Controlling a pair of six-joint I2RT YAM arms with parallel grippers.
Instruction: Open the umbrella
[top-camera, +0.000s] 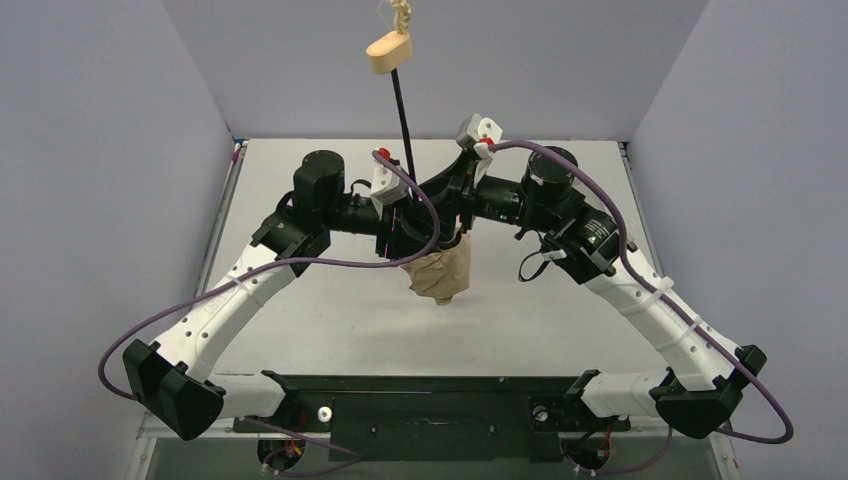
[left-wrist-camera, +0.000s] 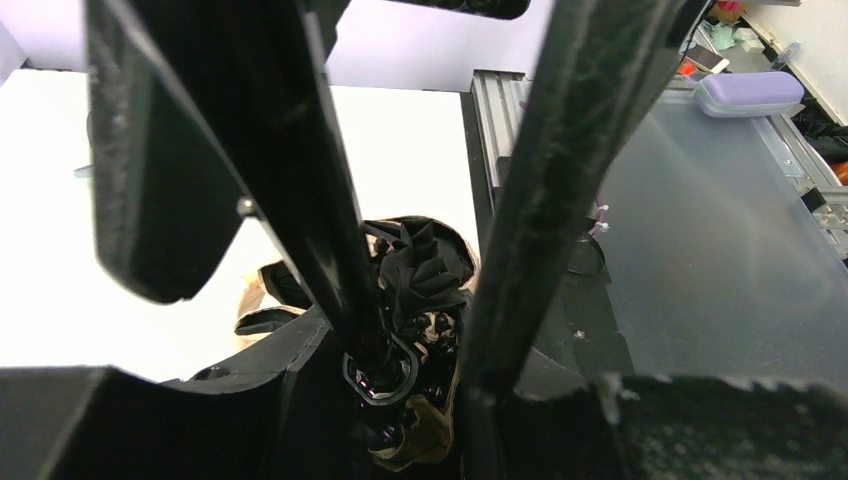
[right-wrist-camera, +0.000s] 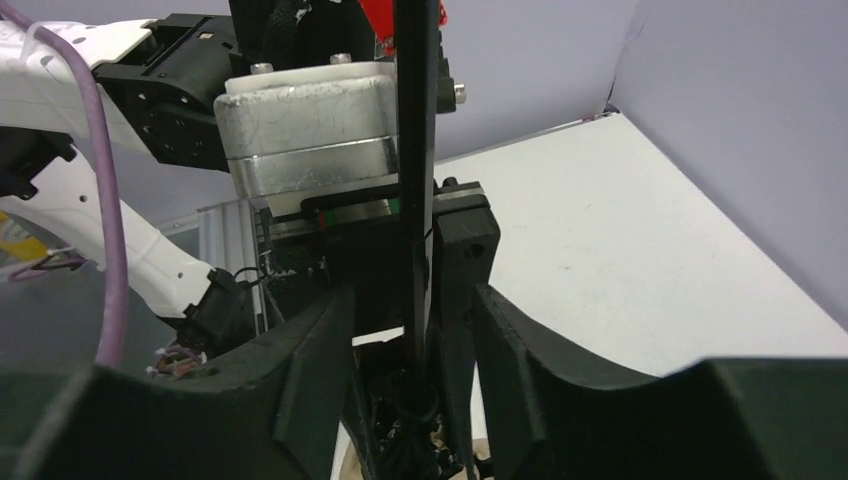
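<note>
As arms angle inward, left pincer (top-camera: 405, 232) and right pincer (top-camera: 458, 222) straddle the umbrella (top-camera: 442, 272).

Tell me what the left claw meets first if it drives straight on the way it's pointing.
Most likely the umbrella itself: in the left wrist view the left claw straddles the shaft and faces its bunched black folds, with the table beyond. Depth is unclear.

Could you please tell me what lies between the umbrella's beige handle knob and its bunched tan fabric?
The thin black shaft, its lower part flanked by the left gripper and right gripper; the top external view shows this.
</note>
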